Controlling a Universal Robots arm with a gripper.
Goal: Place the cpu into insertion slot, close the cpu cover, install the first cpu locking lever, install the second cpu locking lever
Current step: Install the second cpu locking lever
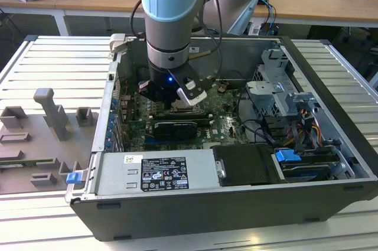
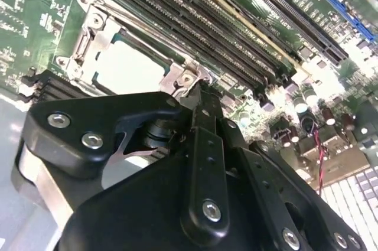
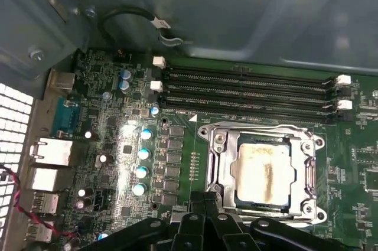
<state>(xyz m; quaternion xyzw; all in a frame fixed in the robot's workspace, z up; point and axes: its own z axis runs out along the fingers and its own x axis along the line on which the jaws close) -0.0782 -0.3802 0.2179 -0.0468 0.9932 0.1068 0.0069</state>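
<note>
The gripper (image 2: 199, 94) hangs low inside the open computer case (image 1: 331, 144), its black fingers (image 3: 204, 209) drawn together into 1 narrow tip that grips nothing. In the second wrist view that tip sits at a corner of the cpu cover (image 2: 88, 38), at or just above the metal frame; contact cannot be confirmed. The cpu (image 3: 264, 168) lies flat in its socket on the green motherboard (image 3: 118, 85), framed by the closed cover (image 3: 307, 150), beside 4 memory slots (image 3: 248, 88). A white label (image 1: 163, 173) carries print too small to make out
</note>
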